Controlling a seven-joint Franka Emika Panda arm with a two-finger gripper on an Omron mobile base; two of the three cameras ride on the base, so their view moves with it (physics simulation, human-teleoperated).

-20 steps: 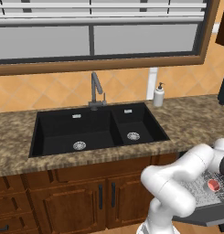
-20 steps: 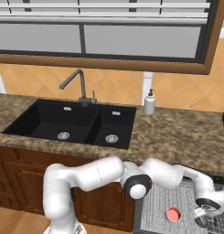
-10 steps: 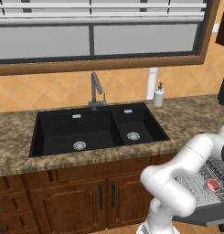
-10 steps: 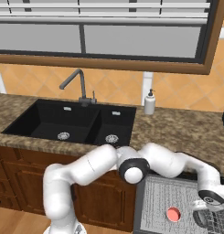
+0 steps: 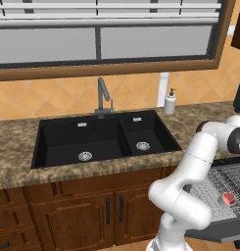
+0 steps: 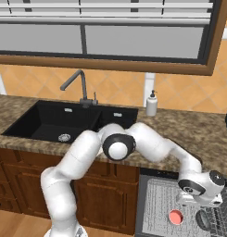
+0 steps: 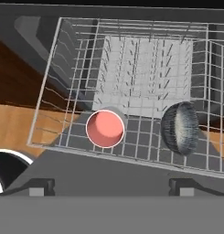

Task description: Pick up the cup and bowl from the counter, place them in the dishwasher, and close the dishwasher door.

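The cup (image 7: 105,128), grey with a pink-red inside, lies tipped in the dishwasher's grey wire rack (image 7: 67,82). The dark grey bowl (image 7: 179,127) lies tilted in the rack just to the cup's right. My gripper (image 7: 111,188) hovers above them, open, with nothing between its fingertips (image 7: 40,186). From the right base view the gripper (image 6: 199,202) hangs over the rack (image 6: 156,199), above the cup (image 6: 175,216) and the bowl (image 6: 205,220). The dishwasher door (image 7: 109,167) lies open and flat under the rack. In the left base view the cup (image 5: 228,198) sits in the rack (image 5: 217,184) beside the counter (image 5: 190,127).
A black double sink (image 5: 102,139) with a faucet (image 5: 103,98) is set in the counter, and a soap dispenser (image 5: 170,103) stands to the right of it. Brown cabinets with black handles (image 5: 114,211) sit below. My arm's elbow (image 6: 117,146) juts over the counter edge.
My arm has lifted: the elbow rose and the hand drew up and back from the rack. The gripper stays open. Cup and bowl have not moved.
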